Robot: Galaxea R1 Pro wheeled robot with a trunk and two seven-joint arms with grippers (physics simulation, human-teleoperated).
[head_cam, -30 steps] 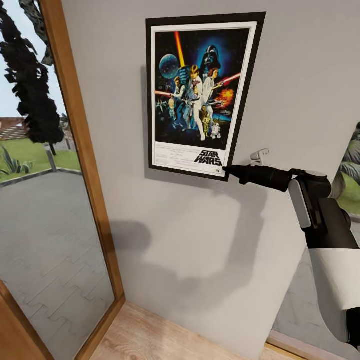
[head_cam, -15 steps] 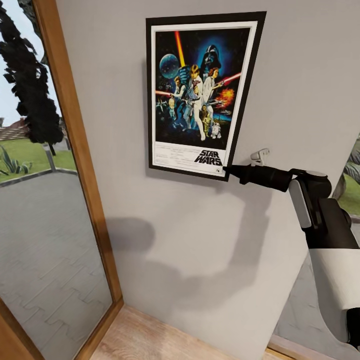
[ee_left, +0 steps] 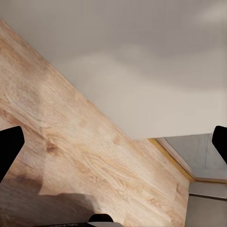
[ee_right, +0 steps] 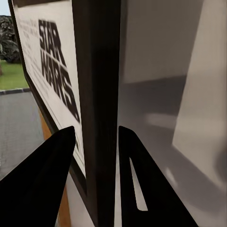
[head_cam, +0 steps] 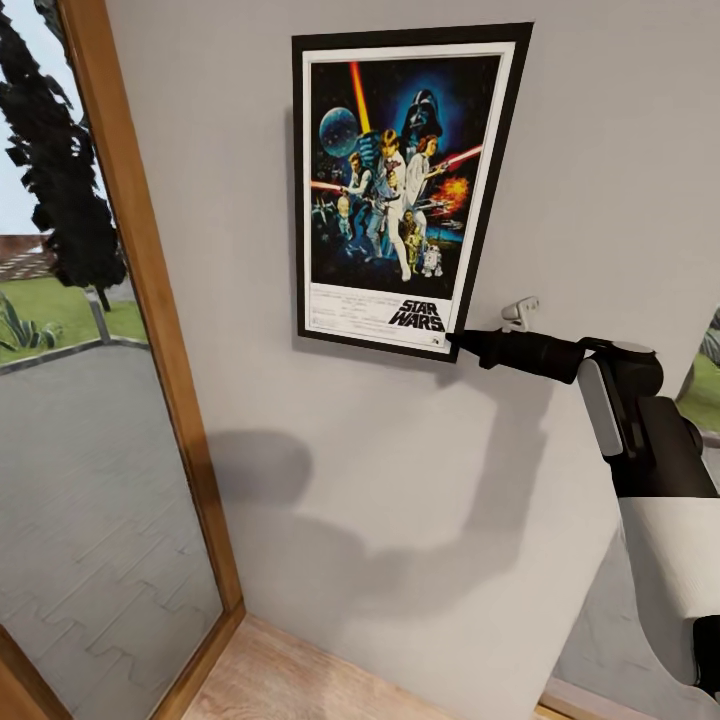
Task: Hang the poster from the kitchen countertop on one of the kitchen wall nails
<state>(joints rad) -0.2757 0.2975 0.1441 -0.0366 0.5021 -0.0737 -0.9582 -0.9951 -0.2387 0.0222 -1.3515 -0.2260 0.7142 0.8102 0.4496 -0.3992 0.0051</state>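
Black-framed poster [head_cam: 400,190] with white border and dark blue art, grey wall [head_cam: 400,480], black right hand [head_cam: 462,343]

Home: wood floor [ee_left: 94,161], garden window [head_cam: 90,400]

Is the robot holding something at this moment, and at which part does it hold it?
Yes. The right gripper holds the poster by its black frame at the lower right corner, one finger on each side. The left gripper is open and holds nothing.
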